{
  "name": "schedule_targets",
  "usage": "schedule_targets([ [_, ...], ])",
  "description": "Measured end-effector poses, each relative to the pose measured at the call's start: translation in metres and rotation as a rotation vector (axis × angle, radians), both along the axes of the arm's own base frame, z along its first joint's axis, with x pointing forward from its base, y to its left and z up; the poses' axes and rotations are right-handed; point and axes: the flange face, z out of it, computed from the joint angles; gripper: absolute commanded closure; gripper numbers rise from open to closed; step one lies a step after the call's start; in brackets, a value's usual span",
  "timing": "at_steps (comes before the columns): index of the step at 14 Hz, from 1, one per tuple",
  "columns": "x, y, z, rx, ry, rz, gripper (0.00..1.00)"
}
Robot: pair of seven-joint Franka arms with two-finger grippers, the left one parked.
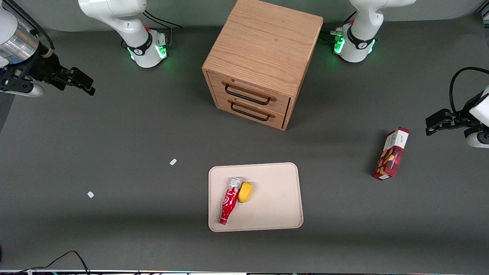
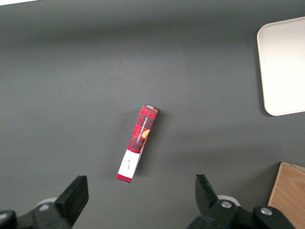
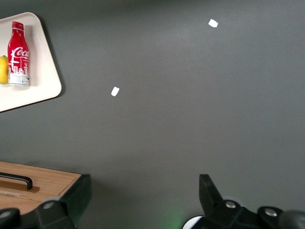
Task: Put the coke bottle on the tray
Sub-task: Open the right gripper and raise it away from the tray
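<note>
The coke bottle (image 1: pixel 229 200), small, red with white script, lies on its side on the cream-beige tray (image 1: pixel 275 206), cap toward the front camera and silvery base touching a yellow lemon (image 1: pixel 245 192). It also shows in the right wrist view (image 3: pixel 18 53) on the tray (image 3: pixel 45 81). My right gripper (image 1: pixel 81 82) hangs open and empty, high above the table at the working arm's end, well away from the tray; its fingers (image 3: pixel 78 195) stand wide apart over bare mat.
A wooden two-drawer cabinet (image 1: pixel 259 61) stands farther from the front camera than the tray. A red-and-white snack box (image 1: pixel 391 153) lies toward the parked arm's end. Two small white scraps (image 1: pixel 173 162) (image 1: pixel 90 194) lie on the grey mat.
</note>
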Motion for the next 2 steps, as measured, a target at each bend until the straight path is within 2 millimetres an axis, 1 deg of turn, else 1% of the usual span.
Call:
schedule_targets([
  [2,0.0087,-0.0009,0.0085,0.0,0.024,-0.008,0.0],
])
